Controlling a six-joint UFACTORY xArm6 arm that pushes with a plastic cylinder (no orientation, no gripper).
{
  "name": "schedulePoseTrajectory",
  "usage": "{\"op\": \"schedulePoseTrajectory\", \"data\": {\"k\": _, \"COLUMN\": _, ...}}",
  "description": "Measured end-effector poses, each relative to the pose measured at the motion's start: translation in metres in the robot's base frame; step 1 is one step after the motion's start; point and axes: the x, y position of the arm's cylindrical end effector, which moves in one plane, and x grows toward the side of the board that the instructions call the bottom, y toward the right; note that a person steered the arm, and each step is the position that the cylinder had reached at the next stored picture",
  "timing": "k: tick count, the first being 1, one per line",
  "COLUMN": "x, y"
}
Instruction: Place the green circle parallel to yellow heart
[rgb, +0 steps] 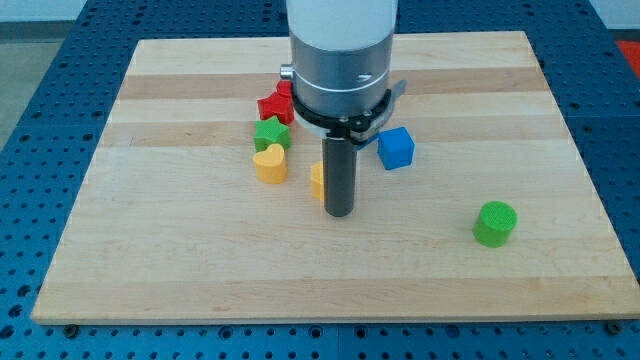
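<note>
Yellow heart (270, 164) at board's 10 o'clock, green star (271, 133) touching above. Rod's tip (340, 214) central, no jaws, holding nothing, beside a yellow block (316, 183). Green circle (495, 223) at 4 o'clock, well apart; likely light, rigid, slides easily; push its right flank.

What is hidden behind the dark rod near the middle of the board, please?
A yellow-orange block peeks out on the rod's left; its shape is mostly covered. My tip rests just below it.

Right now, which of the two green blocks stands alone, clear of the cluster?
The green circle, alone at the view's lower right. The green star sits packed between the red block and yellow heart.
</note>
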Motion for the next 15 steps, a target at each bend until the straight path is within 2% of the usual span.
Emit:
{"op": "schedulePoseTrajectory", "data": {"k": 2, "x": 0.000, "y": -0.003}}
{"op": "schedulePoseTrajectory", "data": {"k": 3, "x": 0.030, "y": 0.013}}
{"op": "schedulePoseTrajectory", "data": {"k": 4, "x": 0.068, "y": 0.059}}
{"op": "schedulePoseTrajectory", "data": {"k": 5, "x": 0.089, "y": 0.138}}
{"op": "schedulePoseTrajectory", "data": {"k": 6, "x": 0.090, "y": 0.210}}
{"op": "schedulePoseTrajectory", "data": {"k": 7, "x": 0.076, "y": 0.243}}
{"op": "schedulePoseTrajectory", "data": {"k": 8, "x": 0.060, "y": 0.232}}
{"op": "schedulePoseTrajectory", "data": {"k": 12, "x": -0.020, "y": 0.083}}
{"op": "schedulePoseTrajectory", "data": {"k": 13, "x": -0.013, "y": 0.081}}
{"op": "schedulePoseTrajectory", "data": {"k": 14, "x": 0.028, "y": 0.096}}
{"op": "schedulePoseTrajectory", "data": {"k": 15, "x": 0.055, "y": 0.076}}
